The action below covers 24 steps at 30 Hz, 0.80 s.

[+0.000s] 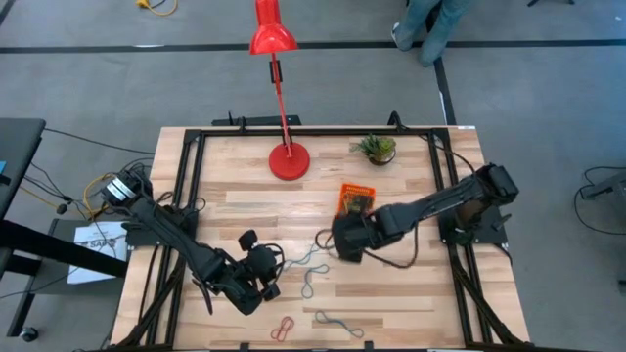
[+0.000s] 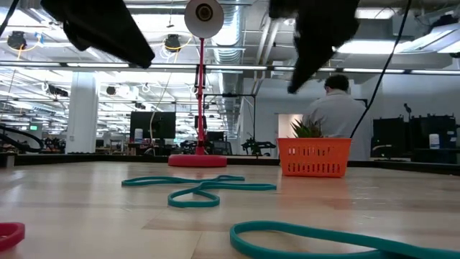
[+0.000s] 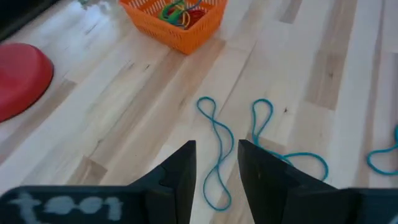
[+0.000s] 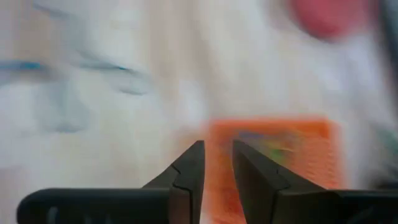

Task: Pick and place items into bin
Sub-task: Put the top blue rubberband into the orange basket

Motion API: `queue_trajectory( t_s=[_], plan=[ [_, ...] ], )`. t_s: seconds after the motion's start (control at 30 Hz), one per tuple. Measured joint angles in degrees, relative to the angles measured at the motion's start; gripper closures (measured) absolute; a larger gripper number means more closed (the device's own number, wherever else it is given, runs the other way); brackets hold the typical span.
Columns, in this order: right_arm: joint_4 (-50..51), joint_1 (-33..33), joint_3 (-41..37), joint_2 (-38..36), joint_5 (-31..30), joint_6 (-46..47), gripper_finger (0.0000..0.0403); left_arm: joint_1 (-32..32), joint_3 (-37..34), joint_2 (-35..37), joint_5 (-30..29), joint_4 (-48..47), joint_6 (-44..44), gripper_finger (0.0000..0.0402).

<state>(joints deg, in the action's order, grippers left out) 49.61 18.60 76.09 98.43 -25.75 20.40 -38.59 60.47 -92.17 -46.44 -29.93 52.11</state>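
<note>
Four bands (image 1: 311,262) loose mid-frame, one bin (image 1: 356,199); both grippers, left (image 3: 216,163) and right (image 4: 217,163), narrow, empty.

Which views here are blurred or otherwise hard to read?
Right wrist view: heavily smeared, the bin only an orange patch. Left wrist view: sharp, teal bands crisp. Low view: nearest band soft, arms dark against bright ceiling lights. High view: evenly lit.

- Three teal bands (image 1: 311,262) lie loose on the table, near the orange bin (image 1: 356,200).
- One red band (image 1: 284,328) lies farther from the bin.
- One red lamp (image 1: 289,161) and one potted plant (image 1: 378,148) stand beyond the bin.
</note>
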Motion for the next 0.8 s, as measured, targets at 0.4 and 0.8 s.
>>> queue_trajectory(
  t_s=[0.4, 0.8],
  plan=[
    [-21.2, 10.7, -1.0, 0.2, 22.9, -11.4, 0.0326, 3.1, -2.7, -10.6, 5.1, 11.5, -1.8, 0.0291],
    [-28.0, 16.0, -1.0, 0.2, 22.7, -10.4, 0.0326, 8.5, -2.6, -16.8, 13.1, 16.3, -7.6, 0.0291]
  ],
)
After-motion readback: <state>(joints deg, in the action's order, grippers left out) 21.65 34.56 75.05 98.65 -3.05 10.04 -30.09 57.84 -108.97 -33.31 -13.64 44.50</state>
